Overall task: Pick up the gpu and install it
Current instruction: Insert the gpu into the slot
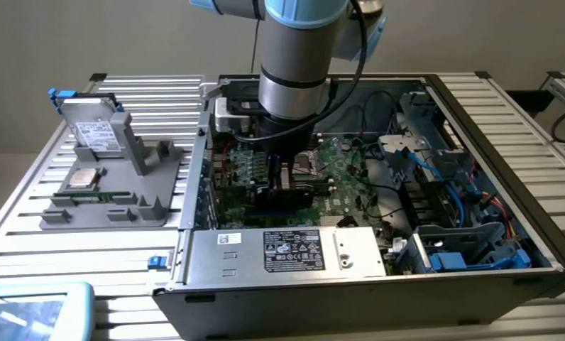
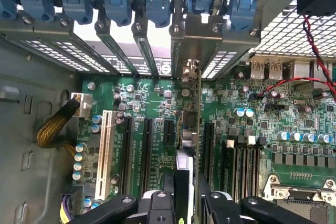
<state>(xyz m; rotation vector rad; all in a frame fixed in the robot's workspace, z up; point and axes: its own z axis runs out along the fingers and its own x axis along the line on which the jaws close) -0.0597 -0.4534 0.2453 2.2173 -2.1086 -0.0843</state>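
While the arm reaches down into the open computer case (image 1: 509, 234), the gripper (image 2: 188, 198) stands over the green motherboard (image 2: 152, 108) with its jaws narrowed on the gpu (image 2: 190, 129). The card stands on edge, thin and upright, its bracket end toward the blue-clipped slot covers (image 2: 118, 3). It appears to sit in a black expansion slot, though the contact is hard to see.

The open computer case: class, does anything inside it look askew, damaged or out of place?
Nothing stands out. The gpu stands upright and edge-on over the motherboard, held in the end effector, its bracket in line with the rear slot covers. No loose or broken parts show.
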